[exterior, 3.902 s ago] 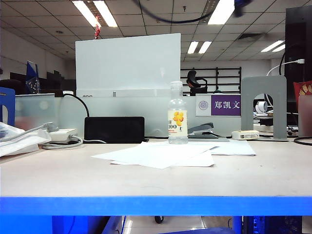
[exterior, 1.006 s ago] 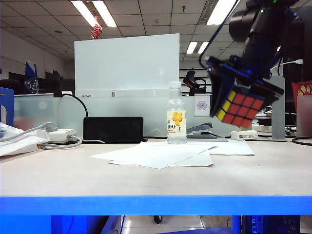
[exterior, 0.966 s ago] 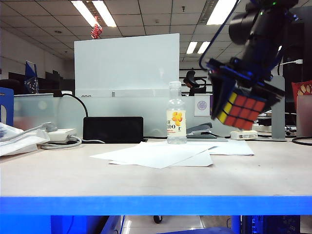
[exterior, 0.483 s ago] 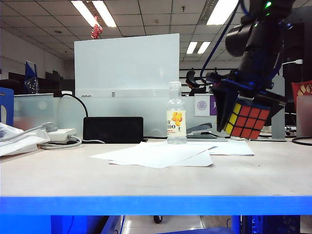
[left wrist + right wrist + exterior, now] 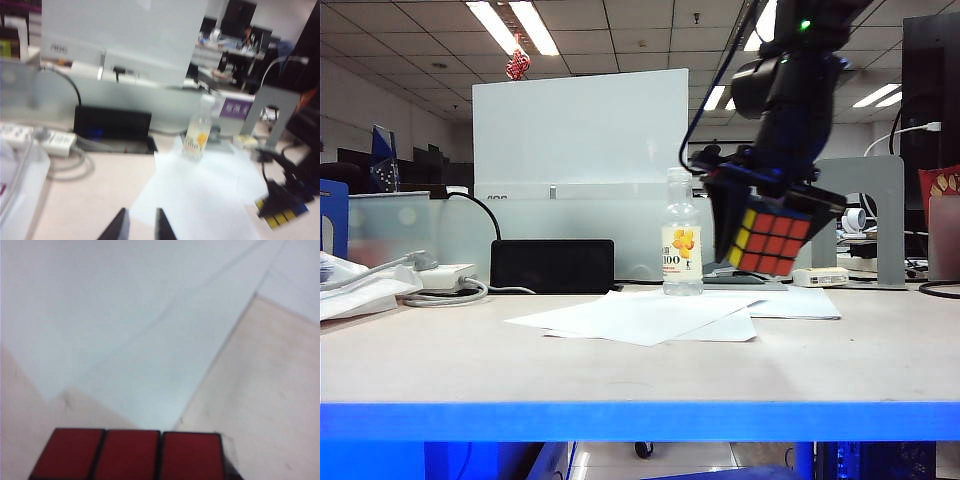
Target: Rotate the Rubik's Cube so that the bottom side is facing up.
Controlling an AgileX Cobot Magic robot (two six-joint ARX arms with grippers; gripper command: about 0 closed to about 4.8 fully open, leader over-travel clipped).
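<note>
Pale beige tabletop [image 5: 440, 370] runs wide and bare toward its blue front edge [image 5: 640, 421], with white paper sheets [image 5: 640, 318] spread at the middle and a clear bottle [image 5: 683, 235] standing at their far side. The right gripper [image 5: 760, 215] hangs in the air above the papers, just at three o'clock of the bottle, clamped on the Rubik's Cube [image 5: 770, 240]; the cube sits tilted between the dark jaws, red face toward the camera, yellow face at nine o'clock. Half a second ago the cube hung farther toward three o'clock; it has since swung in toward the bottle. The left gripper [image 5: 137, 227] hovers over the near table, fingers nearly together, holding nothing.
</note>
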